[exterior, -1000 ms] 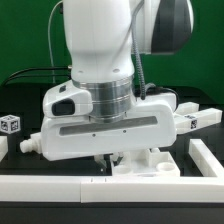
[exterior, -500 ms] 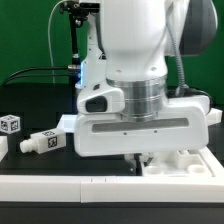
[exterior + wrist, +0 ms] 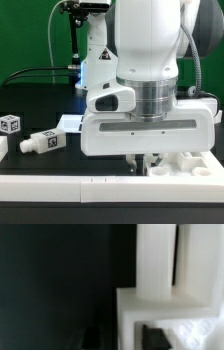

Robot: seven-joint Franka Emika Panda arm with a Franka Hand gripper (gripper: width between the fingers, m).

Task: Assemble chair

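Black table spreads beneath the gripper, grip unclear; the chair part below looks stiff, light: pinch its edge.

Chair block at exterior view's right, under gripper. Peg well toward left, cube beyond it (near, contact unclear). Rail in front.

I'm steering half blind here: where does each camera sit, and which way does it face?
Exterior view: off the arm, low by the table, looks level over a white rail at the gripper; the arm fills it.
Wrist view: on the wrist, looks down past the fingertips at the chair part; only fingertips show.
Shared: the gripper and the chair part.
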